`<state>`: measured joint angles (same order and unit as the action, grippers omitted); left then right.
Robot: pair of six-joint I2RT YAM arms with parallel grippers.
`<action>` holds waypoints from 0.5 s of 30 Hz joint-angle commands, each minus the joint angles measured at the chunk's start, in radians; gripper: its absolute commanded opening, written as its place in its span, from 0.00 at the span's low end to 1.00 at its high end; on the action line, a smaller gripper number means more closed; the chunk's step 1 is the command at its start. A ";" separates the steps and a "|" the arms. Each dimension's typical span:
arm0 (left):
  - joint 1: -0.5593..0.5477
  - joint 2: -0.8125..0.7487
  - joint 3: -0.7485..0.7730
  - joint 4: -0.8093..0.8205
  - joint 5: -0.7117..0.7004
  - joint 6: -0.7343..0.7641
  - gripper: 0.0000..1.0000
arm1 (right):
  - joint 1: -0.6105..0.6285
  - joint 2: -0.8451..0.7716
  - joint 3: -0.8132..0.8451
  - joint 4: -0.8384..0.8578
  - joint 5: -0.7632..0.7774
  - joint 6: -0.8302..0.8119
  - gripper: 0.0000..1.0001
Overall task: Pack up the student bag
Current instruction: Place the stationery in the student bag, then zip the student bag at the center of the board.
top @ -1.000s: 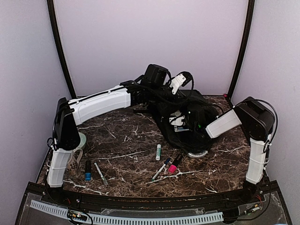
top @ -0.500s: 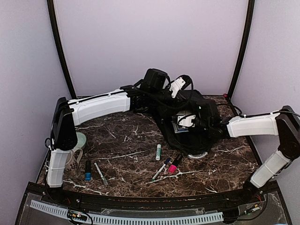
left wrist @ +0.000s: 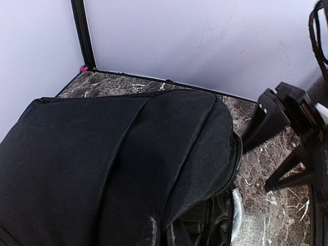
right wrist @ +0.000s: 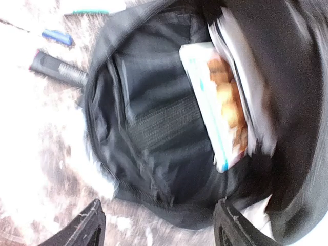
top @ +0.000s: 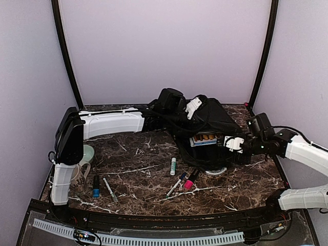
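Student bag [top: 212, 120] lies at your table's 1 o'clock, its mouth gaping toward 4. Your left gripper [top: 195, 105] hovers at the bag's 11 o'clock crown with fingers closed on the flap, which could sag shut if let go. A book [right wrist: 216, 102] leans inside, and pens [top: 180, 182] wait at 6 o'clock. Your right gripper [right wrist: 161, 223], spread and empty, faces the mouth, and its fingers could snag the zip [right wrist: 133, 187] going in.

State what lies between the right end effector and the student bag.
Nothing; the right wrist view shows the right end effector directly at the open student bag.
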<state>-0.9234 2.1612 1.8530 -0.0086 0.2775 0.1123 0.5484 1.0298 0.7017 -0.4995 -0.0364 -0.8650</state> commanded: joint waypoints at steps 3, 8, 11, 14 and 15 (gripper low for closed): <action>-0.023 -0.019 -0.104 0.131 0.036 -0.002 0.00 | -0.242 -0.029 0.127 -0.244 -0.335 0.068 0.71; -0.056 0.008 -0.218 0.250 0.025 -0.032 0.00 | -0.346 0.039 0.284 -0.271 -0.448 0.131 0.70; -0.070 0.034 -0.218 0.264 0.028 -0.049 0.01 | -0.352 0.102 0.357 -0.217 -0.472 0.197 0.70; -0.097 0.015 -0.199 0.175 -0.035 -0.013 0.20 | -0.352 0.179 0.404 -0.144 -0.514 0.278 0.69; -0.106 -0.006 -0.212 0.148 -0.060 0.005 0.27 | -0.352 0.210 0.412 -0.116 -0.531 0.310 0.69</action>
<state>-0.9989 2.2108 1.6428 0.1776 0.2867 0.0948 0.2016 1.1553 1.0702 -0.7128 -0.4656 -0.6926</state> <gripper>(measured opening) 0.160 0.697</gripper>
